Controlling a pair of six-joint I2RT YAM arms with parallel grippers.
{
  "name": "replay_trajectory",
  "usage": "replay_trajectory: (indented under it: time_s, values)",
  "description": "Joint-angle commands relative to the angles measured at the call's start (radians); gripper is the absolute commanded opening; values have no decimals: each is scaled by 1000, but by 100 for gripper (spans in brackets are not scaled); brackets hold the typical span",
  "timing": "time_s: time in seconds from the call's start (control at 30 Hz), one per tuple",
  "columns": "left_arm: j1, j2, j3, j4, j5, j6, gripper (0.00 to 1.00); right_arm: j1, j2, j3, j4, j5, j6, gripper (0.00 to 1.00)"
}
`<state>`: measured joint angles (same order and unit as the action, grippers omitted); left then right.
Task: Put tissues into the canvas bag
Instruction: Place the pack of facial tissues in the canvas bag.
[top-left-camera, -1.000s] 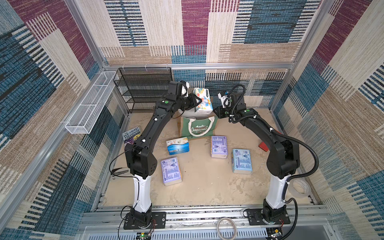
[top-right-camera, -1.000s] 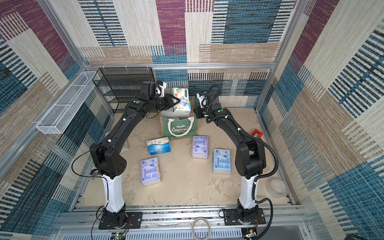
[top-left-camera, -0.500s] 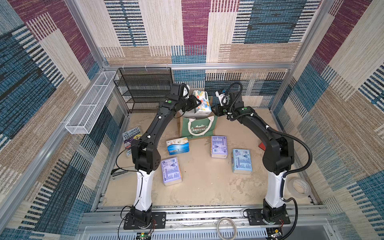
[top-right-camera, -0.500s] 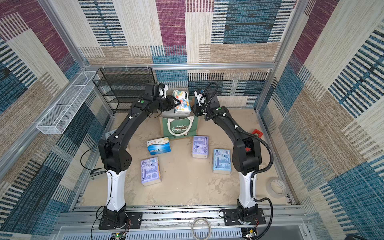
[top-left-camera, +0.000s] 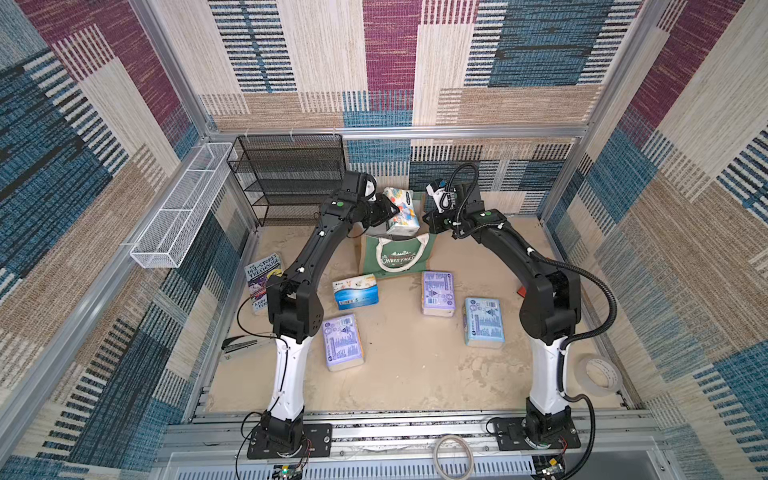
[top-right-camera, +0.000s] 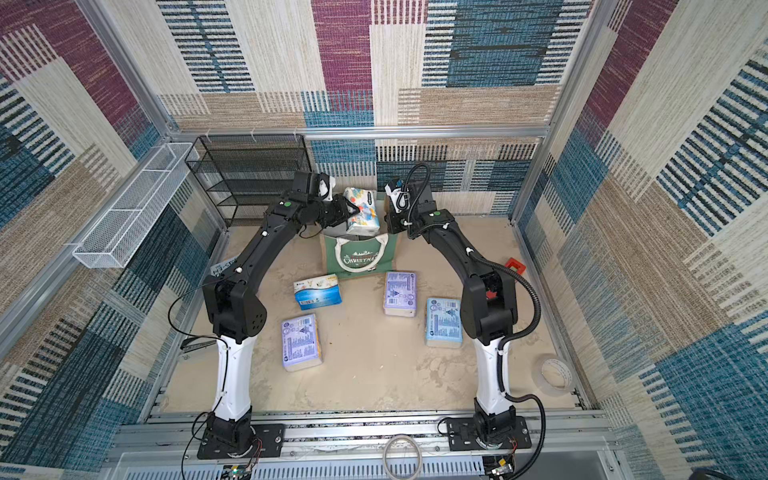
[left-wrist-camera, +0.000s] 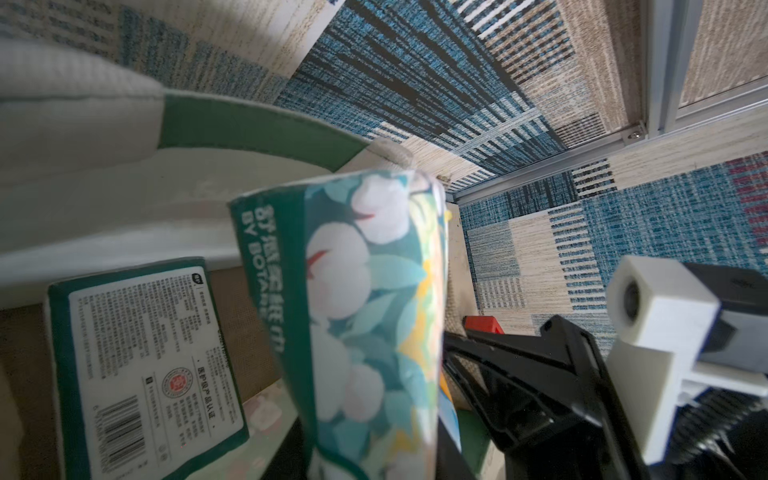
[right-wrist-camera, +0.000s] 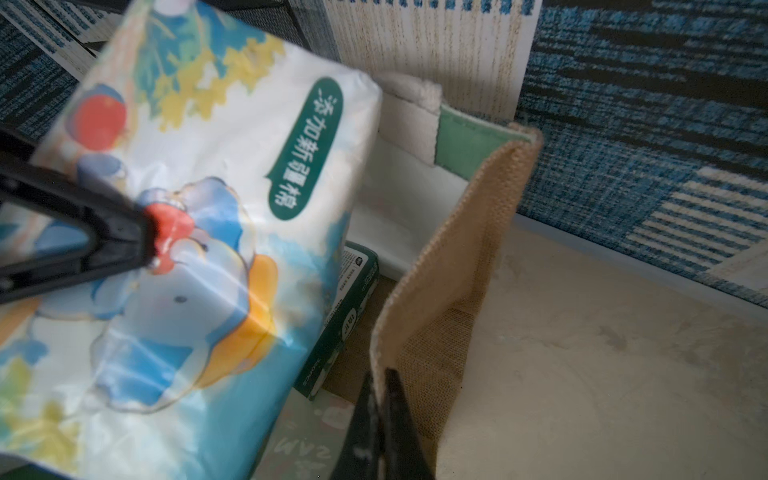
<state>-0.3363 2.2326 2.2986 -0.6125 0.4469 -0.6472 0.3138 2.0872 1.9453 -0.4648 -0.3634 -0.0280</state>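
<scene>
My left gripper (top-left-camera: 388, 210) is shut on a white cartoon-print tissue pack (top-left-camera: 401, 210) (top-right-camera: 362, 210), tilted just above the mouth of the canvas bag (top-left-camera: 395, 257). In the right wrist view a left finger (right-wrist-camera: 83, 241) presses into the pack (right-wrist-camera: 208, 249). My right gripper (right-wrist-camera: 378, 415) is shut on the rim of the bag's tan jute side (right-wrist-camera: 457, 270). A green-white pack (left-wrist-camera: 145, 365) lies inside the bag. On the floor are a blue-white pack (top-left-camera: 356, 292), two lavender packs (top-left-camera: 437, 294) (top-left-camera: 343, 341) and a light blue pack (top-left-camera: 483, 321).
A black mesh rack (top-left-camera: 291, 178) stands at the back left, close behind the left arm. A white wire basket (top-left-camera: 183, 208) hangs on the left wall. A paperback book (top-left-camera: 262, 282) lies at the left, a tape roll (top-left-camera: 600, 374) at the right.
My right gripper has shut on the bag's jute rim. The left gripper has lowered the cartoon pack slightly toward the bag's mouth.
</scene>
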Motion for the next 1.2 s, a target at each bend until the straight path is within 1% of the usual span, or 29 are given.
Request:
replay_trajectory:
  time_s: [0.0,0.1,0.3,0.63,0.73,0.97,1.17]
  values:
    - [1,-19,-10,22,9,-3,38,1,-35,-16,5,-83,66,0]
    - [1,-19,-23,12,13,1,38,1,-70,-52,17,-107,112,0]
    - [0,-5,-33,20,47,-14,37,2,-105,-78,10,-159,153,0]
    - [-27,34,-20,-23,92,3,37,5,-90,-85,-23,-157,198,0]
    - [-33,41,-1,-41,87,10,37,7,-92,-86,-26,-138,209,0]
    - [-35,43,63,-122,27,46,37,12,-104,-115,-5,-118,231,1]
    - [-50,41,87,-137,2,54,37,16,-126,-148,31,-118,254,1]
